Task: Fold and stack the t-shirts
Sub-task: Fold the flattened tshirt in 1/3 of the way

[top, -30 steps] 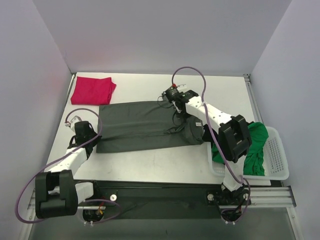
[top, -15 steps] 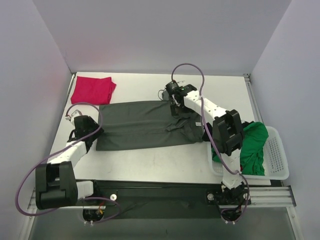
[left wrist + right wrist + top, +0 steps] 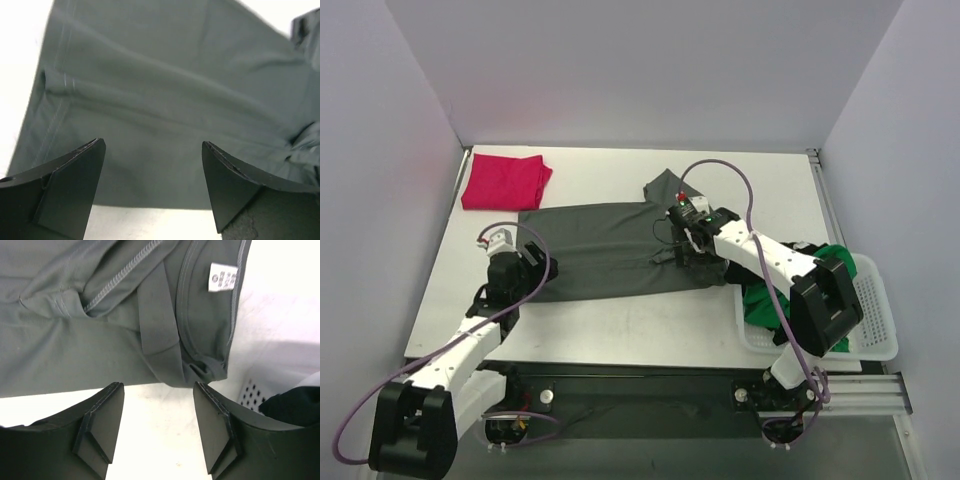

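Leftmost, at the worktop's (image 3: 620, 320) 10 o'clock corner, a magenta shirt (image 3: 505, 181) lies folded into a neat square. Just toward 5 o'clock from it, the grey-green shirt (image 3: 605, 250) stretches as a long band across the middle of the worktop, from 9 o'clock to 3 o'clock. The left jaws hang over its 9 o'clock end, spread wide with nothing between them; the wrist view shows the stitched hem (image 3: 55, 115) below, with one small pucker in it. A sleeve (image 3: 665, 186) sticks out from the band toward 12 o'clock, near its right end. The right jaws hover over that bunched 3 o'clock end, also parted and empty, above the collar and its white label (image 3: 222, 277). At 4 o'clock a white basket (image 3: 880, 315) sits on the worktop's edge, a green shirt (image 3: 830, 275) spilling over its rim. A black shirt (image 3: 295, 407) shows beside the basket's perforated wall.
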Controlling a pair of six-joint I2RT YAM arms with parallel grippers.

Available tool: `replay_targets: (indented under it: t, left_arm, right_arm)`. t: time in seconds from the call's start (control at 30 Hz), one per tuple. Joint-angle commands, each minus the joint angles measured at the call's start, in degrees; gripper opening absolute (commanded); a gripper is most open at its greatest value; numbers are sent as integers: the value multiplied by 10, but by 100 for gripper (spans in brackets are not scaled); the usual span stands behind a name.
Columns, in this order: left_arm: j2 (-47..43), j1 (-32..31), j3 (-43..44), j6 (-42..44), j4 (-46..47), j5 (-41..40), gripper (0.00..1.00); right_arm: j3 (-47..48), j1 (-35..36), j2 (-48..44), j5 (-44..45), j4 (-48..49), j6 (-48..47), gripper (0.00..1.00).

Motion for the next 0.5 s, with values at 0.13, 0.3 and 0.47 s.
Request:
replay_targets:
  t: [0.13, 0.3, 0.47]
  left_arm:
    - [63, -11, -58, -54, 145, 46, 91]
    - [131, -6, -70, -70, 195, 54, 94]
    - [162, 39, -95, -79, 205, 63, 96]
  right_arm:
    - [-66, -7, -33, -29, 40, 20, 55]
    - [-94, -14, -24, -29, 53, 26, 51]
    - [-115, -17, -23, -12, 56, 30, 49]
